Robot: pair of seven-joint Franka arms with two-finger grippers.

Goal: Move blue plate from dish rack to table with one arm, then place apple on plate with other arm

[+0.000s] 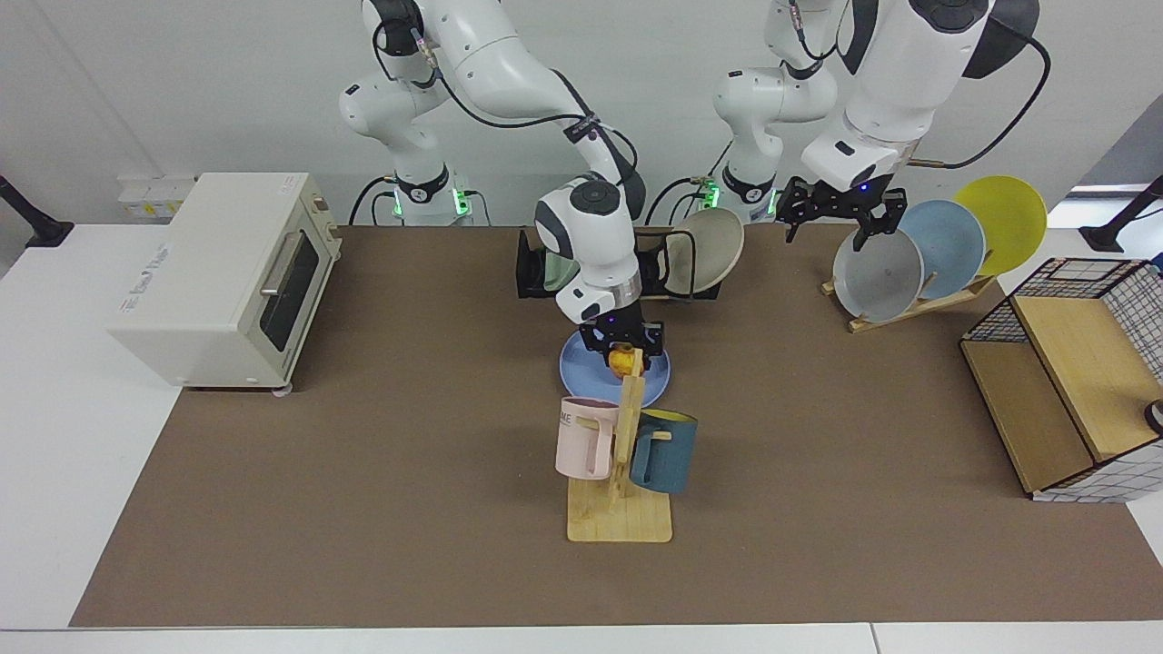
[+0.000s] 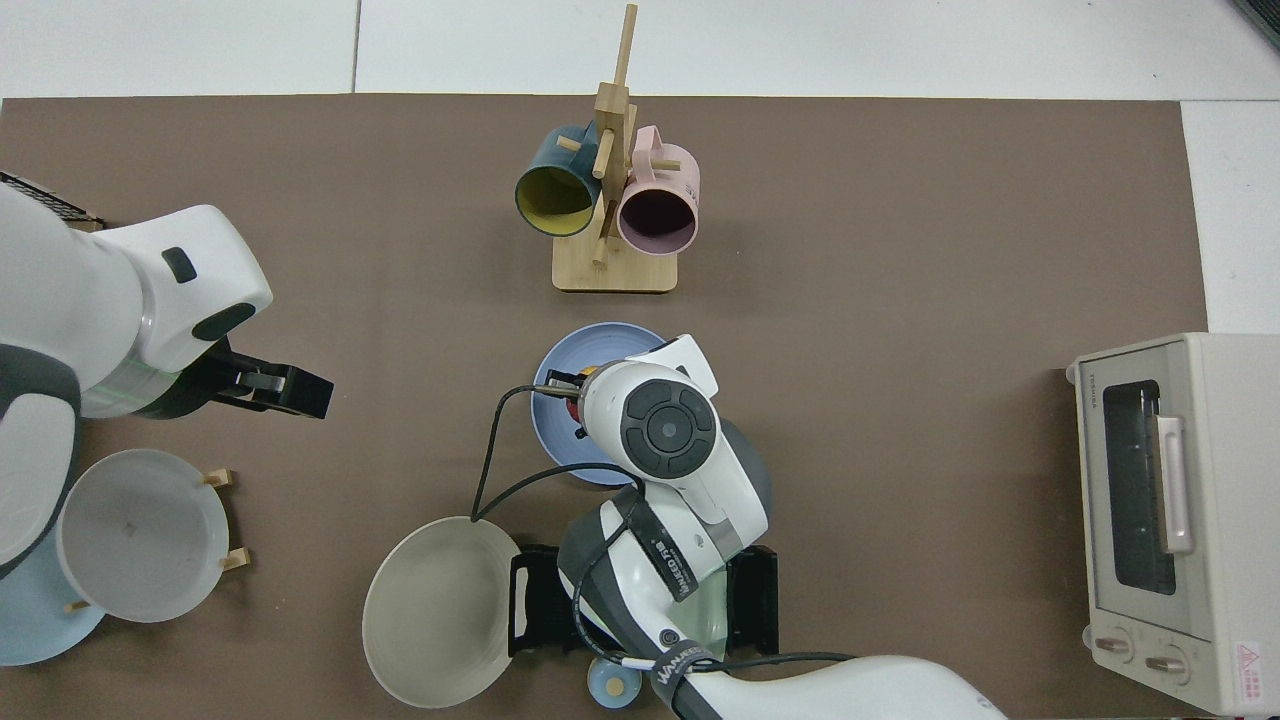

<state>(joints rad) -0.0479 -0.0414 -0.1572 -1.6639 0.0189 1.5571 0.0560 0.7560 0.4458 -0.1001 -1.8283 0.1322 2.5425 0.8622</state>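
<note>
The blue plate (image 1: 586, 371) already lies flat on the table (image 1: 363, 509), near the middle of the brown mat and a little toward the robots' edge, between the dish rack (image 1: 654, 272) behind it and the wooden mug tree (image 1: 622, 454) on the far side. The right gripper (image 1: 623, 356) hangs low over the plate with its jaws clenched on the apple (image 1: 623, 362); from above, the wrist hides nearly all of the fruit, and only a sliver of red and yellow shows at the plate's centre. Whether the apple touches the plate cannot be told from either view. The step in hand appears to be the set-down. To do it well, the right arm would lower straight down until the fruit bears on the flat of the plate, not on the raised rim, then part the fingers gently so the round apple does not roll, and lift vertically. The upright post of the mug tree stands close on the side away from the robots, so any sideways drift in that direction risks a knock. The left gripper (image 1: 840, 207) waits raised over the open mat, off to one side of the blue plate, its fingers apart and holding nothing, well clear of the work.
</note>
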